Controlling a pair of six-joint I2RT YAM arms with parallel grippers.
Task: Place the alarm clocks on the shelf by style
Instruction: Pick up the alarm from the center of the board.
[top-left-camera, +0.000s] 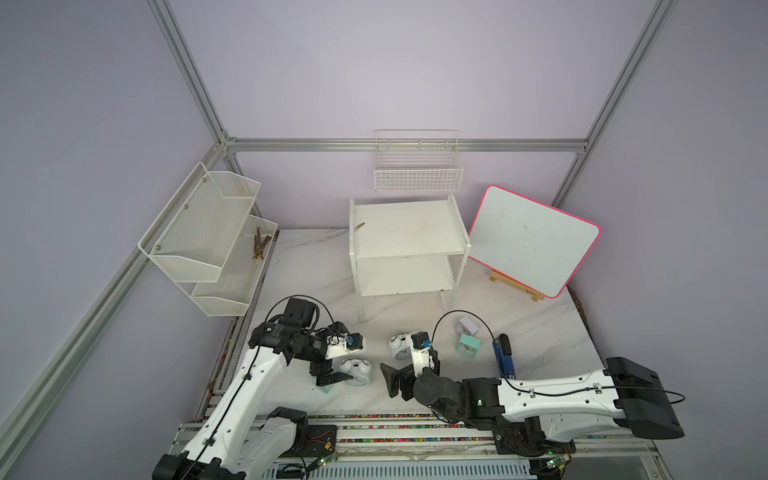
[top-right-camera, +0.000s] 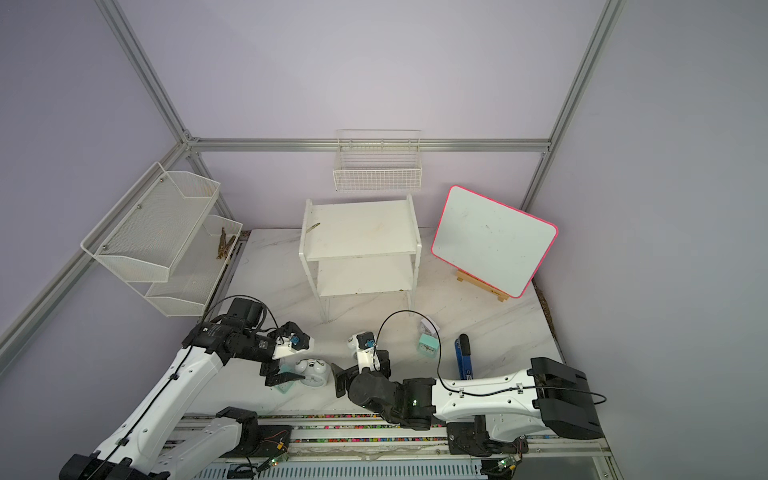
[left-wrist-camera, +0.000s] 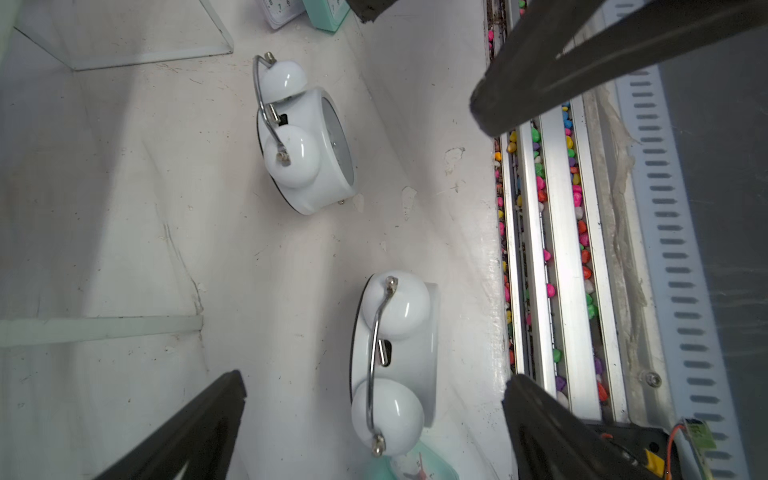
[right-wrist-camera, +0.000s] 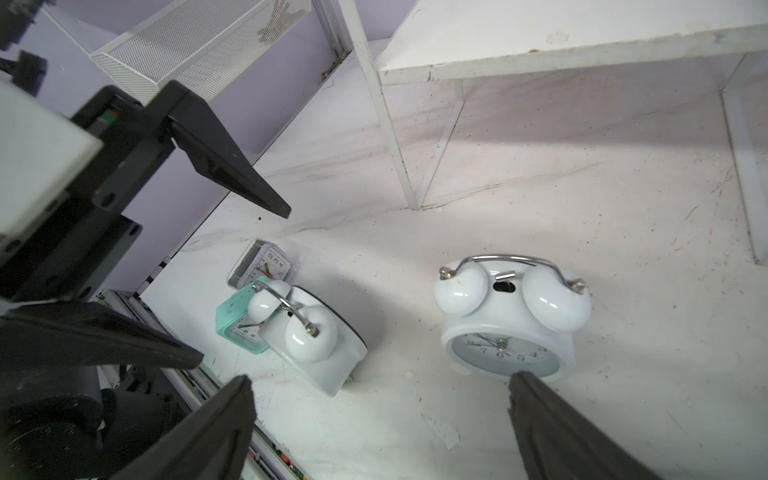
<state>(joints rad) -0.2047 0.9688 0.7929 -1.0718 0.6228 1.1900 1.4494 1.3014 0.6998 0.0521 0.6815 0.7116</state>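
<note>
The white two-tier shelf (top-left-camera: 407, 245) (top-right-camera: 358, 241) (right-wrist-camera: 540, 45) stands at the back with a small brown object on top. Two white twin-bell alarm clocks stand in front: one (top-left-camera: 355, 371) (left-wrist-camera: 395, 353) (right-wrist-camera: 311, 336) below my open left gripper (top-left-camera: 347, 359) (left-wrist-camera: 372, 377), the other (top-left-camera: 400, 348) (left-wrist-camera: 307, 141) (right-wrist-camera: 507, 320) beside my open right gripper (top-left-camera: 405, 372) (right-wrist-camera: 380, 378). A mint clock (right-wrist-camera: 235, 328) and a clear clock (right-wrist-camera: 262, 264) lie to the left of the first. Another mint clock (top-left-camera: 467, 345) and a lilac-white clock (top-left-camera: 468, 325) sit to the right. Neither gripper holds anything.
A blue flat object (top-left-camera: 503, 353) lies right of the clocks. A pink-rimmed whiteboard (top-left-camera: 532, 241) leans on a wooden easel beside the shelf. A mesh rack (top-left-camera: 208, 241) hangs at left and a wire basket (top-left-camera: 417, 166) on the back wall. A pebble-filled rail (left-wrist-camera: 540, 232) borders the table's front.
</note>
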